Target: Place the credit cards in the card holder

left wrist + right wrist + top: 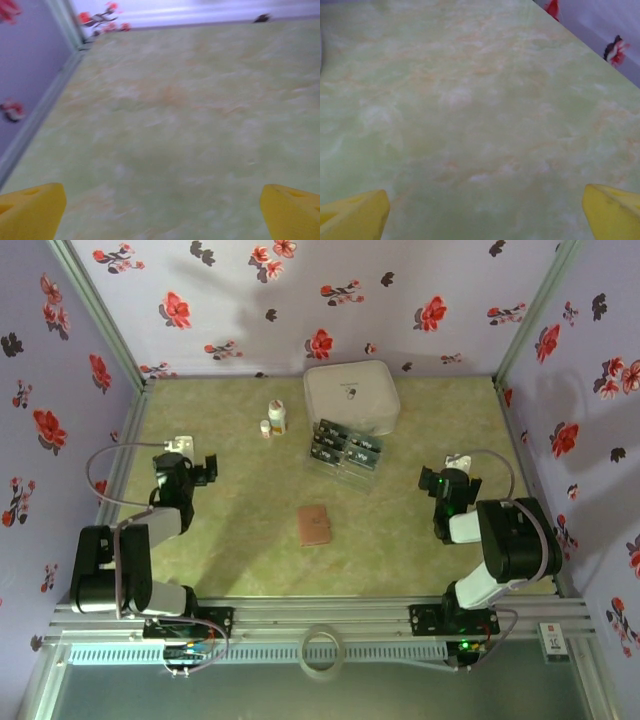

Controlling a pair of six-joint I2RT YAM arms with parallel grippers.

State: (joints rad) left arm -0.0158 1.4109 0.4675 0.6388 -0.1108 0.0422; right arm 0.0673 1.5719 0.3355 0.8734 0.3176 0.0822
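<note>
Several dark credit cards (pixel 345 450) with pale markings lie in a loose cluster at the table's middle back. The reddish-brown card holder (pixel 315 525) lies flat and closed in front of them, near the table's centre. My left gripper (pixel 192 452) hovers at the left side, far from both. In the left wrist view this gripper (pixel 162 202) is open, its yellow fingertips (pixel 35 210) wide apart over bare green tabletop. My right gripper (pixel 450 468) is at the right side, also apart from the cards. In the right wrist view it (pixel 485 205) is open over bare table, nothing between its fingertips (pixel 612 210).
A large white rounded-square case (pixel 351 397) stands just behind the cards. Two small white bottles (pixel 277 417) stand left of the case. Floral walls close the table on three sides. A clear ring (pixel 322 650) lies on the near rail between the arm bases.
</note>
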